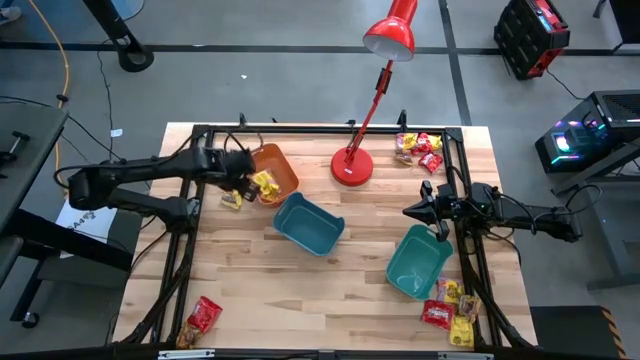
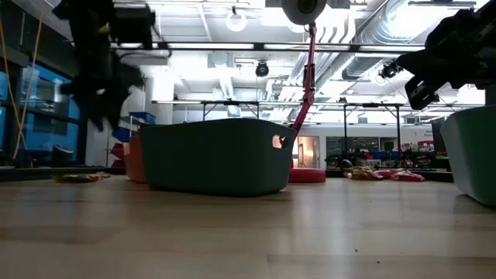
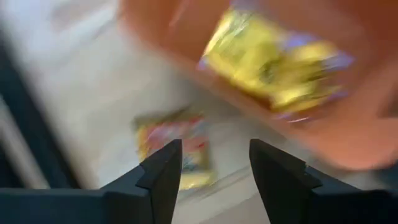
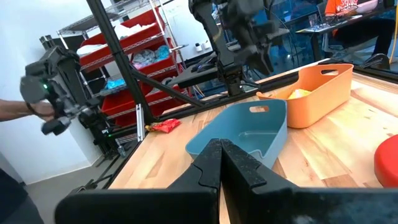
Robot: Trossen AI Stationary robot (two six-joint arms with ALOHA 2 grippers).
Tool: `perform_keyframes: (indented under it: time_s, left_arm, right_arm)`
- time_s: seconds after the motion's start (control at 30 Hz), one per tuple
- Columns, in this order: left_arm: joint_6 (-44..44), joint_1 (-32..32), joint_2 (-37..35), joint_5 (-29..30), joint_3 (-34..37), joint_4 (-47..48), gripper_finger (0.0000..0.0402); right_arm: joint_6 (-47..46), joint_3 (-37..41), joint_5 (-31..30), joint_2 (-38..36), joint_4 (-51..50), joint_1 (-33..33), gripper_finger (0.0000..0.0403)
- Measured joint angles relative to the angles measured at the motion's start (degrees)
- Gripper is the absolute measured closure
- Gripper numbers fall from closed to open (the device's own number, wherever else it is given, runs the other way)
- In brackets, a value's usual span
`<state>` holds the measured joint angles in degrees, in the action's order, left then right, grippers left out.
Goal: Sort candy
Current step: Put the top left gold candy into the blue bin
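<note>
My left gripper (image 1: 243, 185) (image 3: 214, 149) is open and hovers at the near-left rim of the orange bin (image 1: 283, 166), touching nothing. Yellow candy (image 1: 264, 183) (image 3: 273, 62) lies inside that bin. One yellow-red candy packet (image 1: 232, 200) (image 3: 177, 149) lies flat on the table just outside the bin, below the open fingers. My right gripper (image 1: 410, 212) (image 4: 221, 146) is shut and empty, raised above the table next to the right teal bin (image 1: 420, 262). More candy lies in heaps at the far-right corner (image 1: 418, 148), the near-right corner (image 1: 450, 312) and the near-left corner (image 1: 202, 318).
A second teal bin (image 1: 310, 222) (image 4: 242, 134) stands mid-table between the arms. The red desk lamp stands on its base (image 1: 352, 165) beside the orange bin, its head reaching past the far edge. A dark frame (image 1: 200, 135) runs along the table's edges. Bare wood shows in the near-middle.
</note>
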<state>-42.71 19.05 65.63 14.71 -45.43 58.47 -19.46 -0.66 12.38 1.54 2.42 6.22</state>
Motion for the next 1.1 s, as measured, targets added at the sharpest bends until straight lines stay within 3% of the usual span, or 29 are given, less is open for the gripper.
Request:
perform_keyframes:
  time_s: [0.13,0.43,0.6,0.77,0.93,1.1]
  left_arm:
    - [-5.3,-0.09,0.56,-3.07,6.06,-2.7,0.0208]
    - [-9.25,0.88,2.96,-1.56,16.44,-13.85,0.0213]
    - [-8.83,0.85,4.69,-2.29,19.19,-18.25,0.025]
    - [-5.48,0.47,2.01,-7.55,16.25,-16.39,0.038]
    - [-3.52,-0.39,-5.82,-6.67,8.26,-8.63,0.0392]
    - [1.28,-5.75,-12.78,-6.65,-0.11,-7.05,0.0398]
  right_arm:
    - [0.0,0.01,-0.02,0.0,0.0,0.02,0.0402]
    - [-0.01,0.0,-0.01,0.0,0.0,0.0,0.0402]
    - [0.01,0.01,-0.01,0.0,0.0,0.02,0.0402]
    - [-0.01,-0.01,-0.02,0.0,0.0,0.02,0.0402]
    - [0.02,0.01,0.01,0.0,0.0,0.01,0.0402]
    - [-0.01,0.0,-0.02,0.0,0.0,0.02,0.0402]
